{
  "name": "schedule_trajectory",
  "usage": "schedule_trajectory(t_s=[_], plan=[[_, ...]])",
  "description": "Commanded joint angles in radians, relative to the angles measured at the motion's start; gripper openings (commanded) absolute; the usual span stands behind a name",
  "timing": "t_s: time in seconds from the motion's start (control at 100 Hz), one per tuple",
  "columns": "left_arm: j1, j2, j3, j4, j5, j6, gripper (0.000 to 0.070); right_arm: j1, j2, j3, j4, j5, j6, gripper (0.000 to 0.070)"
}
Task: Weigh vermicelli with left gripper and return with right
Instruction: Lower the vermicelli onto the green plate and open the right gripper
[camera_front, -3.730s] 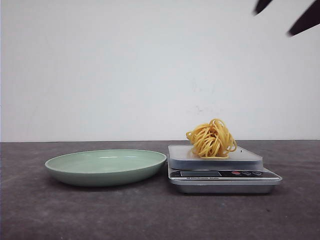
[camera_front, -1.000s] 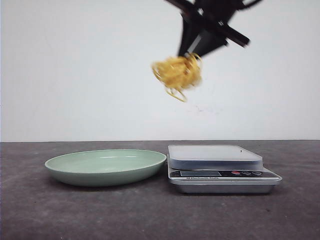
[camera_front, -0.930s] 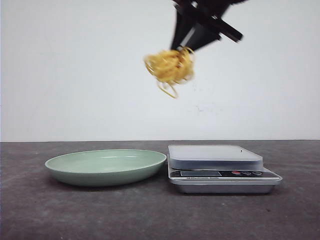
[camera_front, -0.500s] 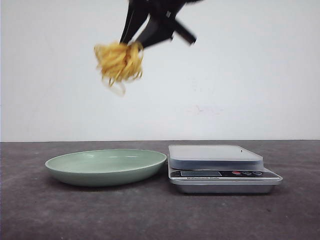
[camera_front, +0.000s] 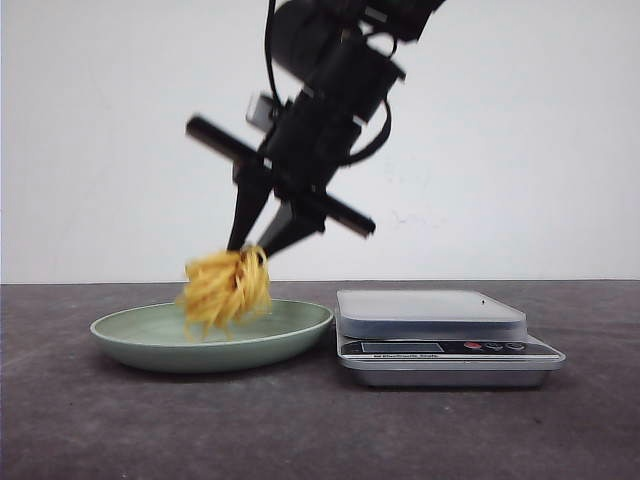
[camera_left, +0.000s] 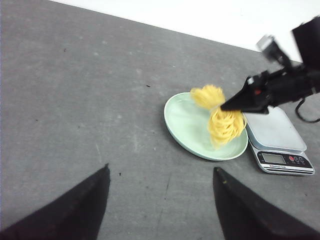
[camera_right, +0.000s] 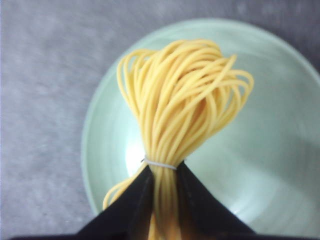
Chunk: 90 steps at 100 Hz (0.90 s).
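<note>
Yellow vermicelli (camera_front: 226, 288), pinched by right gripper (camera_front: 256, 247), hangs seemingly inside plate (camera_front: 300, 325) rim.

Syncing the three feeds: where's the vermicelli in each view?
Front: vermicelli hangs from the right gripper, left of centre, over the plate.
Left wrist: vermicelli right of centre, over the plate, beside the scale.
Right wrist: vermicelli fills the centre, pinched between the fingers, plate behind it.
Shared landmark: the plate.
</note>
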Motion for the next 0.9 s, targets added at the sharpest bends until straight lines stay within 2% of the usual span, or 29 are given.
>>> schedule_trajectory(t_s=[0.0, 0.27, 0.32, 0.42, 0.48, 0.7, 0.89], plan=[[-0.002, 0.001, 0.009, 0.011, -0.002, 0.011, 0.0382, 0.009, 0.033, 0.025, 0.008, -0.006, 0.027, 0.0], [-0.002, 0.001, 0.009, 0.011, -0.002, 0.015, 0.0382, 0.015, 0.047, 0.026, 0.019, -0.002, 0.008, 0.0013], [-0.002, 0.001, 0.009, 0.011, -0.002, 0.015, 0.0382, 0.015, 0.047, 0.027, 0.018, -0.002, 0.008, 0.0076], [-0.002, 0.001, 0.009, 0.01, -0.002, 0.016, 0.0383, 0.014, 0.047, 0.027, 0.019, -0.002, 0.007, 0.0304], [-0.002, 0.001, 0.009, 0.01, -0.001, 0.016, 0.0383, 0.014, 0.047, 0.027, 0.028, -0.002, -0.002, 0.0373], [-0.002, 0.001, 0.009, 0.003, -0.001, 0.023, 0.0383, 0.004, -0.021, 0.029, 0.043, 0.021, -0.064, 0.038], [-0.002, 0.001, 0.009, 0.004, -0.002, 0.03, 0.0383, -0.023, -0.204, 0.029, -0.055, 0.093, -0.2, 0.038]])
